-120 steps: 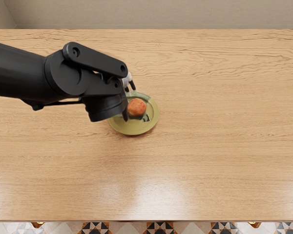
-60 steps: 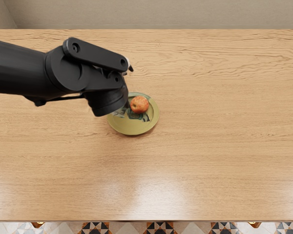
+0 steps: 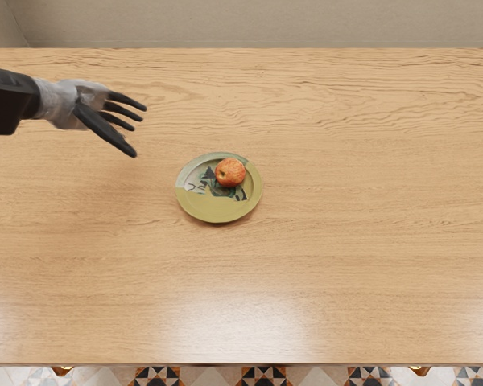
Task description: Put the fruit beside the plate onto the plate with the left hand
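On the plate (image 3: 212,208), toward its far right part, rests the fruit (image 3: 230,172): a round red-orange piece with a paler yellow patch, possibly an apple, though it shows too small to settle the kind. It sits upright and free, with nothing touching it but the plate beneath. The plate is round, with an olive-yellow rim and a dark green figure painted across its middle; the fruit covers the figure's upper right part. The plate lies flat on the desk (image 3: 354,241), a little left of the picture's centre.

Up and to the left, well apart from the plate, the left hand (image 3: 87,107) enters on its arm from the left edge. Its back is pale grey, its fingers (image 3: 115,137) dark and slender. They are spread wide, pointing right and somewhat down toward the plate, and they hold nothing.

The desk is of light wood with a long horizontal grain and a soft glare near its front edge. A plain beige wall (image 3: 249,20) rises behind it; patterned floor tiles (image 3: 266,375) show below the near edge.
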Tool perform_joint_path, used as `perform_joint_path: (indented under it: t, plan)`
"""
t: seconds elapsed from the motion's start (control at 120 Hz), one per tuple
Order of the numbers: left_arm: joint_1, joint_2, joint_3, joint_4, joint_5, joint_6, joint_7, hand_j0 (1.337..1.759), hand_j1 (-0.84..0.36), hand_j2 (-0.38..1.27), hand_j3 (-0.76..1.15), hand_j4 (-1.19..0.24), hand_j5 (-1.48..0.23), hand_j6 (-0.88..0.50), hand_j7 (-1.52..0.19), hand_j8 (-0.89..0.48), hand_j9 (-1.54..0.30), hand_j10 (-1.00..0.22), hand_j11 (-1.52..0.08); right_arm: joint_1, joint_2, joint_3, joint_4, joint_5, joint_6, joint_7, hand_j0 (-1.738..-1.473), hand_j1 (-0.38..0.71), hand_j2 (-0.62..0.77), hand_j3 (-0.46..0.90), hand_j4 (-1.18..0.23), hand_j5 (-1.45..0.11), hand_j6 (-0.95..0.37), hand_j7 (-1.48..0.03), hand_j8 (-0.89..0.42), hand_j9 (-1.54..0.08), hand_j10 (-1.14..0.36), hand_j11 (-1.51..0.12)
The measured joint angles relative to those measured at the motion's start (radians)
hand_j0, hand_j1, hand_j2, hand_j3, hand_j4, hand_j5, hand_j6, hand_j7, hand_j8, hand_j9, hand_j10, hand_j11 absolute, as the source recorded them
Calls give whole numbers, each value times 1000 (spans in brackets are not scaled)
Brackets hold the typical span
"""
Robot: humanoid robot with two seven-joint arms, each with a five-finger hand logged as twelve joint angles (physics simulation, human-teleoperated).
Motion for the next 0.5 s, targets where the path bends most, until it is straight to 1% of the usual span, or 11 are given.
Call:
perform_joint_path:
  t: [0.05, 0.125, 0.2, 0.242, 0.3, 0.375, 0.5]
  plan:
    - [55, 29, -90, 7, 5, -110, -8, 1658, 48, 51, 0, -252, -327, -252, -327, -252, -327, -252, -327, 0, 0, 0, 0, 0, 0, 0, -1658, -305, -7, 0, -37, -47, -37, -47, -37, -47, -37, -47]
    - [146, 34, -217, 29, 8, -256, -23, 1658, 47, 51, 0, -252, -327, -252, -327, -252, -327, -252, -327, 0, 0, 0, 0, 0, 0, 0, -1658, -305, -7, 0, -37, -47, -37, -47, -37, -47, -37, -47]
    - [207, 32, -330, 62, 11, -335, -37, 1658, 47, 51, 0, -253, -328, -253, -328, -253, -328, -253, -328, 0, 0, 0, 0, 0, 0, 0, -1658, -305, -7, 0, -37, -47, -37, -47, -37, -47, -37, -47]
    - [233, 28, -378, 88, 12, -360, -53, 1658, 46, 51, 0, -253, -329, -253, -329, -253, -329, -253, -329, 0, 0, 0, 0, 0, 0, 0, -1658, -305, -7, 0, -37, -47, -37, -47, -37, -47, -37, -47]
    - [249, 23, -421, 117, 13, -381, -78, 1658, 46, 51, 0, -254, -329, -254, -329, -254, -329, -253, -329, 0, 0, 0, 0, 0, 0, 0, -1658, -305, -7, 0, -37, -47, -37, -47, -37, -47, -37, -47]
    - [267, 21, -452, 140, 16, -396, -108, 1658, 45, 51, 0, -254, -330, -254, -330, -254, -330, -254, -330, 0, 0, 0, 0, 0, 0, 0, -1658, -305, -7, 0, -37, -47, -37, -47, -37, -47, -37, -47]
    - [333, 19, -499, 156, 19, -406, -131, 1658, 44, 52, 0, -255, -331, -255, -331, -255, -331, -255, -331, 0, 0, 0, 0, 0, 0, 0, -1658, -305, -7, 0, -37, -47, -37, -47, -37, -47, -37, -47]
